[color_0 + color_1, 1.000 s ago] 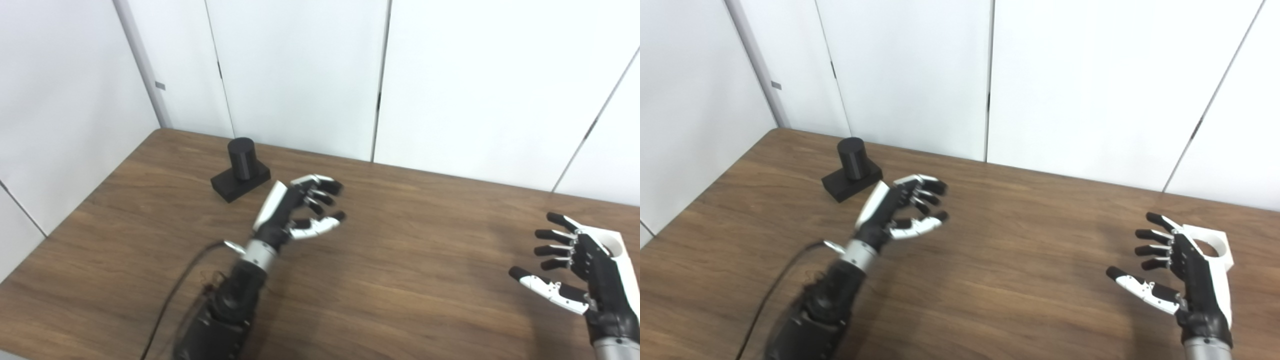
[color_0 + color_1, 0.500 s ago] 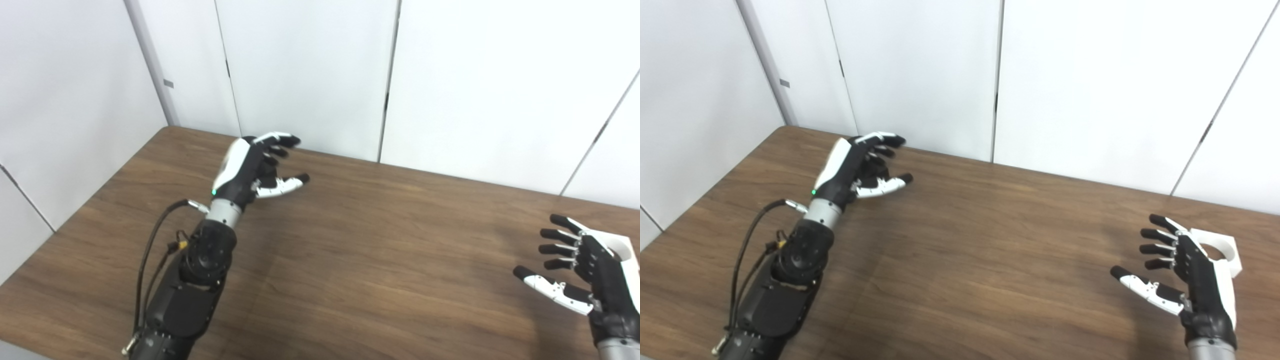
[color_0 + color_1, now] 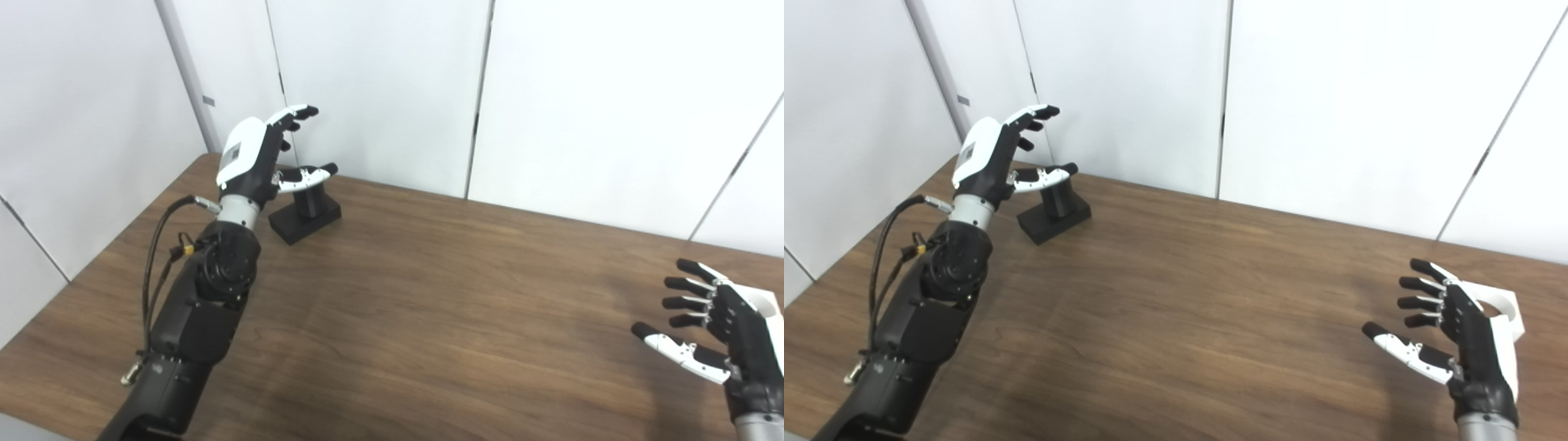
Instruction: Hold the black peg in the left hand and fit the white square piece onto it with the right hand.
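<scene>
Fingers (image 3: 294, 114) on our left hand (image 3: 257, 156) are spread wide in the upper left of the frame, the thumb stretched out level across the top of the black peg (image 3: 309, 202). We cannot tell whether that thumb touches the peg or only passes in front of it; nothing is gripped. The peg stands upright on its flat black base, on the wooden surface (image 3: 429, 306) near the far left corner, just right of our left wrist.

Our right hand (image 3: 1451, 334) hangs at the lower right of the frame, palm turned inward, fingers apart and lightly curled, thumb pointing left. It holds nothing. The white square piece (image 3: 1507, 309) lies on the surface just behind it, mostly hidden by the back of the hand, with only a corner and part of its round hole showing. We cannot say whether the hand touches it. The two hands are well apart, with bare wood between them.
</scene>
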Action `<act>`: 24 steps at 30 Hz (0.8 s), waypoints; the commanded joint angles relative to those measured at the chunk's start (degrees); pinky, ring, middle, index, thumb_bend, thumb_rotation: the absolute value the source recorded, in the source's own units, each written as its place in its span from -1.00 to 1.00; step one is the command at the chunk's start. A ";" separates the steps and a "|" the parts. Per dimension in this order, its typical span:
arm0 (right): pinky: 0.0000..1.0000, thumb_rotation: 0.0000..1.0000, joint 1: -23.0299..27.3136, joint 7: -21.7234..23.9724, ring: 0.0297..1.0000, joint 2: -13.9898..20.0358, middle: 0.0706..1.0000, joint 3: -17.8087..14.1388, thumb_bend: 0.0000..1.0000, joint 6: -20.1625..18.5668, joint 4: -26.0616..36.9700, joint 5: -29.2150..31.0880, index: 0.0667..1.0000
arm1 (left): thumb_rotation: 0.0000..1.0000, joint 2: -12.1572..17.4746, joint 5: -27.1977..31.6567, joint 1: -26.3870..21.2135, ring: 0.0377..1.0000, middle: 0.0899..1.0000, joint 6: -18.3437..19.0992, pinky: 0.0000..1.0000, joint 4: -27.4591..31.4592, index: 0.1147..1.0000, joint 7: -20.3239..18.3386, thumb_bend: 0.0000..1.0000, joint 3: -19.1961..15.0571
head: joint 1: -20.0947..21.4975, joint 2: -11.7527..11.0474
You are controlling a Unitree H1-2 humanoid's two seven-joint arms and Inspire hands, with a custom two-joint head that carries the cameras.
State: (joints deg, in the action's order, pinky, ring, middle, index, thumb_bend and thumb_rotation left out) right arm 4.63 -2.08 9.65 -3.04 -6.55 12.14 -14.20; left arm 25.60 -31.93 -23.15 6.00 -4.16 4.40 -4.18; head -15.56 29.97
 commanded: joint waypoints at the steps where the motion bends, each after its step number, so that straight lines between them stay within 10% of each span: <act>1: 0.03 -1.00 1.78 -0.27 0.23 0.22 0.38 -0.37 0.19 0.62 1.85 0.24 0.53 | -0.60 3.10 -3.10 -3.92 0.61 0.65 -0.11 0.35 -0.27 0.56 1.96 0.54 0.47 | -0.05 0.06; 24: -0.02 -1.00 1.69 -0.41 0.18 0.42 0.36 -0.59 0.17 0.76 2.37 -0.18 0.51 | 0.01 8.32 -9.88 -7.64 0.79 0.79 14.23 0.42 -9.99 0.67 -5.43 0.81 7.84 | 0.25 0.22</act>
State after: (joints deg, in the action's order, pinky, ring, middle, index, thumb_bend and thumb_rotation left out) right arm 4.62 -2.10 9.68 -3.29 -6.54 12.24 -14.23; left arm 31.82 -40.72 -27.44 19.98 -14.24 -1.32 3.71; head -15.29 30.15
